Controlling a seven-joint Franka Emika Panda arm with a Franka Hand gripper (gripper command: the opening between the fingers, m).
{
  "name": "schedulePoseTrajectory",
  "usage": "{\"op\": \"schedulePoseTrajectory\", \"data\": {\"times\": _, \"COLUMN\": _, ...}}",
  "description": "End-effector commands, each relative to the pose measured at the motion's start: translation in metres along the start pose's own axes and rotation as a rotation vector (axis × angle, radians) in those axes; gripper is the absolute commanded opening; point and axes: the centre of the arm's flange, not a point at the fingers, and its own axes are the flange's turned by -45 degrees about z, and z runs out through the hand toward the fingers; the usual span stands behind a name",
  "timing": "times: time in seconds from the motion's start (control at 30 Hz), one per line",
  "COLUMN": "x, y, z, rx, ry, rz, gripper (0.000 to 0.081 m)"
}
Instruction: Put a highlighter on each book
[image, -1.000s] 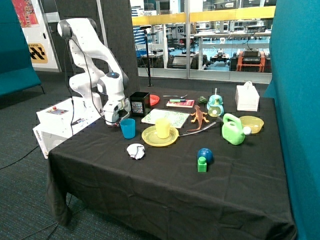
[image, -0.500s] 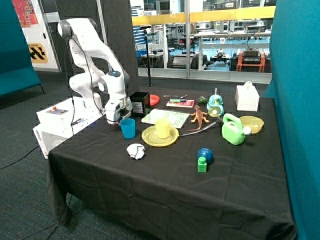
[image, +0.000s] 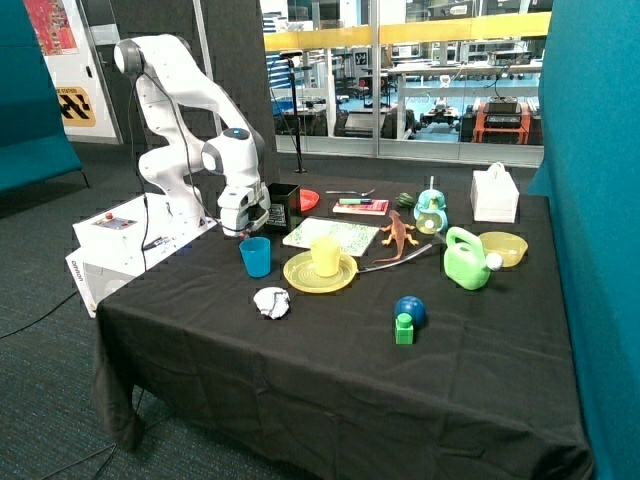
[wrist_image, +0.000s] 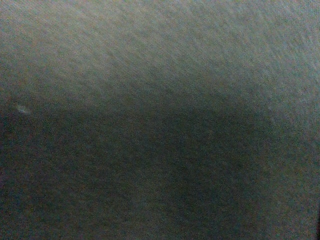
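The small red-pink book (image: 362, 207) lies at the back of the table with a green highlighter (image: 354, 201) on it. The larger white book with green speckles (image: 331, 235) lies in front of it, behind the yellow plate, and I see nothing on it. My gripper (image: 243, 229) hangs low over the table's back corner, just behind the blue cup (image: 256, 257) and beside the black box (image: 280, 207). I cannot see anything held in it. The wrist view shows only the black tablecloth (wrist_image: 160, 75).
A yellow plate (image: 300, 277) with a yellow cup (image: 325, 256) stands mid-table. An orange lizard toy (image: 398, 236), a green watering can (image: 466, 258), a yellow bowl (image: 506, 246) and a white box (image: 495, 195) stand further along. Crumpled paper (image: 271, 301), a blue ball (image: 410, 309) and a green block (image: 404, 328) lie nearer the front.
My gripper has risen a little and shifted from beside the blue cup toward the black box.
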Motion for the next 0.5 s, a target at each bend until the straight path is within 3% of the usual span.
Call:
{"op": "schedulePoseTrajectory", "data": {"times": 0.0, "x": 0.020, "y": -0.020, "z": -0.024, "rx": -0.0052, "ry": -0.0023, "rz": -0.049, "gripper": 0.0064}}
{"op": "schedulePoseTrajectory", "data": {"times": 0.47, "x": 0.052, "y": -0.045, "z": -0.051, "rx": -0.0051, "ry": -0.0024, "rz": -0.108, "gripper": 0.0058}}
